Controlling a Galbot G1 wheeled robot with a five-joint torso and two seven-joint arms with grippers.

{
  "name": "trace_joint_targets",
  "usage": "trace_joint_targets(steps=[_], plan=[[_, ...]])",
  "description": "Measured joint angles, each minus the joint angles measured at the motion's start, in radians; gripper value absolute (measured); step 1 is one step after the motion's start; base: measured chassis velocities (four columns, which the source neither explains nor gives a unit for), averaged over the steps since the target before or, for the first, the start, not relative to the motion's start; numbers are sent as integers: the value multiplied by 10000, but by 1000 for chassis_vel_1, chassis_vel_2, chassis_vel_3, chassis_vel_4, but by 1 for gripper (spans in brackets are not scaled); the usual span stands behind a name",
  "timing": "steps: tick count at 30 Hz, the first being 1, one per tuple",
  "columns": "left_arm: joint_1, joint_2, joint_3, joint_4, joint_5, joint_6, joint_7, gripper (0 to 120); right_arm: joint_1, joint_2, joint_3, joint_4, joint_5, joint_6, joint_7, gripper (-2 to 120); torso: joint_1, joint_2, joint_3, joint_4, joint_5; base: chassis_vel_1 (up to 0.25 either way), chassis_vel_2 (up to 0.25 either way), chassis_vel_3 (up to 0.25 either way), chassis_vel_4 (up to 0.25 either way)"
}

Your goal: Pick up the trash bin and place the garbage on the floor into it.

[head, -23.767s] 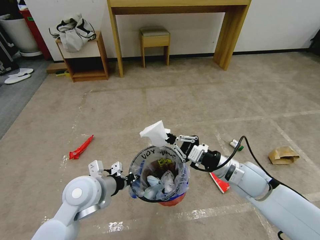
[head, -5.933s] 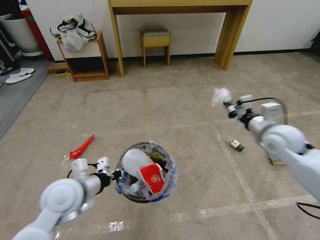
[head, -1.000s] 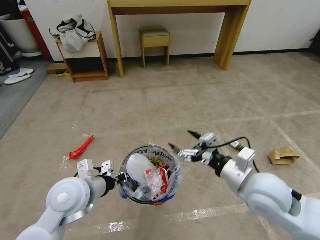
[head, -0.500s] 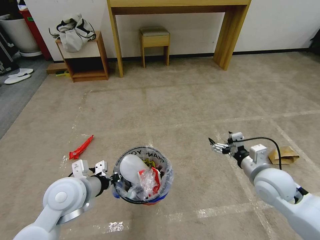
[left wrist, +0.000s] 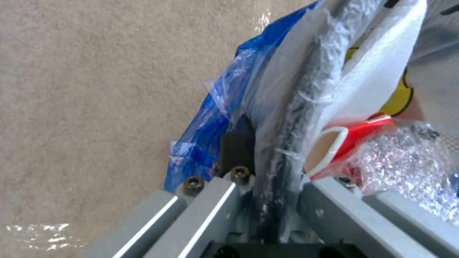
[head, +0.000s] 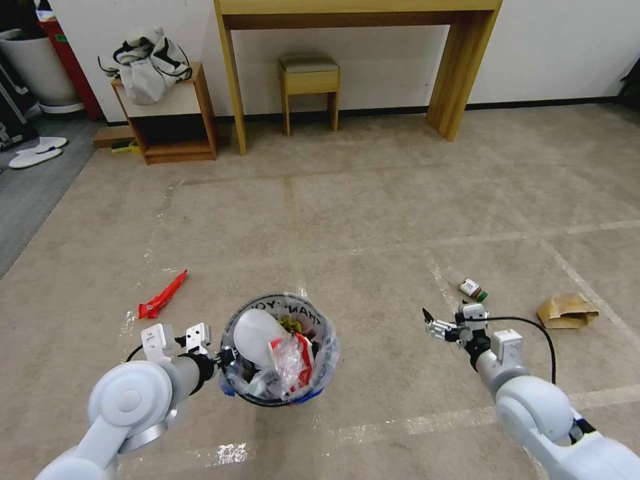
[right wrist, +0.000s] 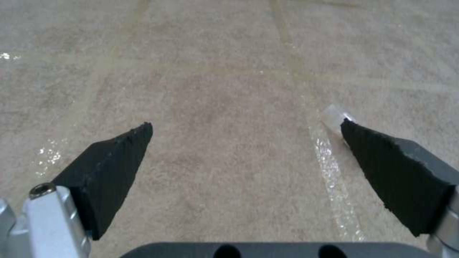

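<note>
The trash bin [head: 313,337], lined with a clear lettered bag with blue edging, hangs above the floor [head: 373,220]. It holds a white round item, a red wrapper and crumpled clear plastic. My left gripper [head: 223,360] is shut on its near-left rim; the left wrist view shows the bag-covered rim [left wrist: 287,107] pinched between the fingers [left wrist: 237,147]. My right gripper [head: 433,325] is open and empty, low over bare carpet right of the bin, its pads [right wrist: 114,157] wide apart. Garbage lies on the floor: a red wrapper [head: 162,295], a small bottle [head: 473,289], a brown paper bag [head: 567,309].
At the back wall stand a wooden desk [head: 460,80], a stool [head: 309,83] and a low shelf [head: 167,113] with a bundle of cloth. White slippers [head: 37,150] lie on grey carpet at far left, near a white planter [head: 40,70].
My right gripper, open beside the bin a second ago, has swung away to the right and come down closer to me. The bin has shifted slightly left in my left gripper.
</note>
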Motion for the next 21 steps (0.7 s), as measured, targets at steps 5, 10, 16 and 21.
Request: trace_joint_targets(steps=[5, 10, 16, 21], plan=[[-143, -111, 166, 157, 146, -86, 75, 0, -198, 20, 106, 233, -2, -6, 17, 100, 0, 0, 0, 1, 0, 0, 0, 0, 0], [-170, -145, 230, 188, 221, -143, 99, 0, -312, 44, 242, 326, -31, -7, 16, 100, 0, 0, 0, 1, 0, 0, 0, 0, 0], [-113, -152, 187, 121, 242, -165, 100, 0, -509, 122, 361, 497, -117, -11, 15, 100, 0, 0, 0, 1, 0, 0, 0, 0, 0], [18, -224, 102, 13, 293, -186, 101, 0, -761, 296, 461, 654, -265, -11, 6, 100, 0, 0, 0, 1, 0, 0, 0, 0, 0]])
